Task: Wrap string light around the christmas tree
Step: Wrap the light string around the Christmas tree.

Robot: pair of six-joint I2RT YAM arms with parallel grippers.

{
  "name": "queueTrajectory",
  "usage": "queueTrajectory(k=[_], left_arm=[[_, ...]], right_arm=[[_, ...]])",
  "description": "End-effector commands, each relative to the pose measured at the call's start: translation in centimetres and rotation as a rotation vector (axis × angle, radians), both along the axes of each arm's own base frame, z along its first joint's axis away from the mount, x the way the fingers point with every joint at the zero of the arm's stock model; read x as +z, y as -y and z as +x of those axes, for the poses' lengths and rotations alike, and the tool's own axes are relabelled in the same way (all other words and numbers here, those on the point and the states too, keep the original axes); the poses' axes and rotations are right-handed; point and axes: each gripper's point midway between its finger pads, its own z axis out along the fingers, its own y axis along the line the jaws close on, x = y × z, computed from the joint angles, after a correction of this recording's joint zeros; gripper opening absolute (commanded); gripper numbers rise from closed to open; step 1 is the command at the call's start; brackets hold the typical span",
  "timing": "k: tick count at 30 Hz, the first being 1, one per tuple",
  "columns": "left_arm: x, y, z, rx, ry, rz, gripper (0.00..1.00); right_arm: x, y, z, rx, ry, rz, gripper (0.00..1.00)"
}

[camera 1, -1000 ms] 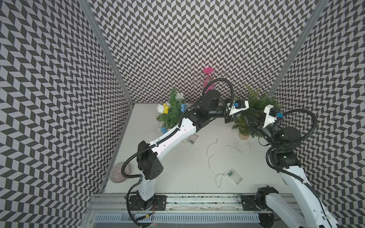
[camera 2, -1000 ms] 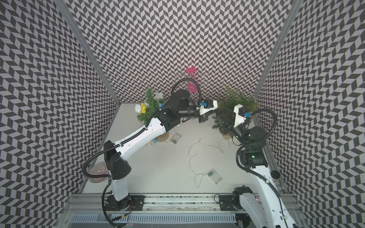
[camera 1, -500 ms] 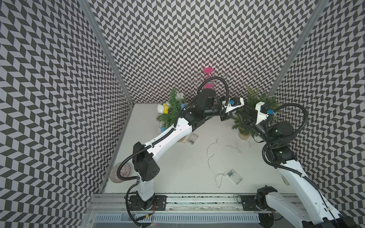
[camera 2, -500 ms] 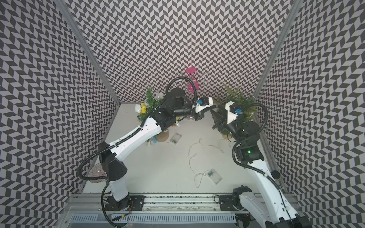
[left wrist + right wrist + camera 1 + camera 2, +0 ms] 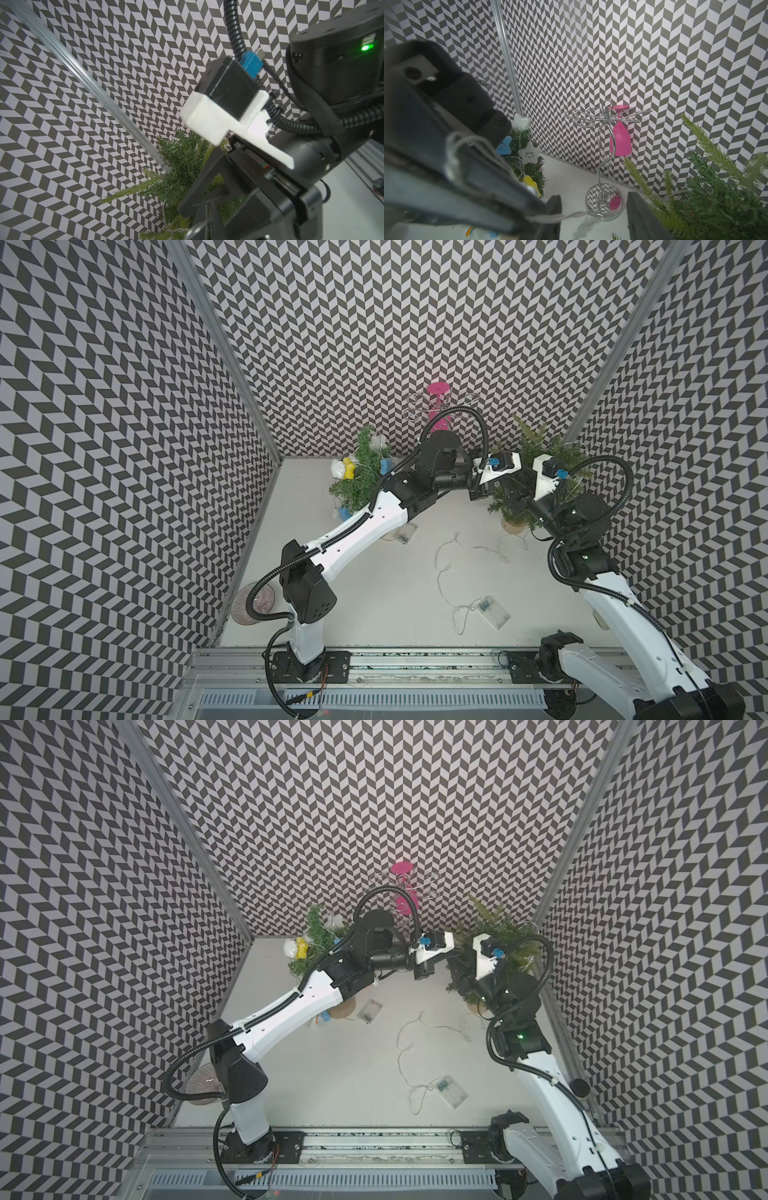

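- A small tree with star lights [image 5: 358, 483] stands at the back left.
- My left hand [image 5: 529, 214] is pinched tight on the string light [image 5: 571, 215], close to the christmas tree [image 5: 720, 203].
- The rest of the string lies on the table [image 5: 374, 593], down to its clear battery box [image 5: 492, 611].
- My right hand [image 5: 593, 209] is open, fingers apart. The string runs between them, beside the tree.

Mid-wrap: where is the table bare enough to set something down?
Biggest bare patch: table front-centre, between left arm and string light. Smaller one front-right, between battery box and right arm. Crowded at the back: left gripper and right gripper meet at the right tree, rack behind.
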Motion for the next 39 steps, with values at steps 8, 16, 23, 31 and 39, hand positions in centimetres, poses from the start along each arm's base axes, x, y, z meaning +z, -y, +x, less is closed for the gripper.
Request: queueTrajectory(k=[8,16,23,31,39], left_arm=[[1.9,-0.9,-1.2,-0.016,0.034,-0.031,0.00],[2.1,-1.2,-1.0,-0.007,0.021,-0.036,0.00],[2.7,-1.8,-0.4,0.017,-0.005,-0.069,0.16],[5.9,-5.8,-1.3,0.107,0.038,-0.285,0.99],[4.1,-8.1,-1.9,0.175,-0.011,-0.315,0.98]], right_arm=[[3.6,-0.2,-2.3,0.028,0.199,0.018,0.36],[3.0,-1.8,-2.1,0.120,0.204,-0.012,0.18],[3.1,-0.4,-2.1,0.042,0.189,0.024,0.02],[5.4,4.8,-2.7,-0.222,0.155,0.204,0.00],[6.5,8.1,-2.4,-0.398,0.130,0.293,0.01]])
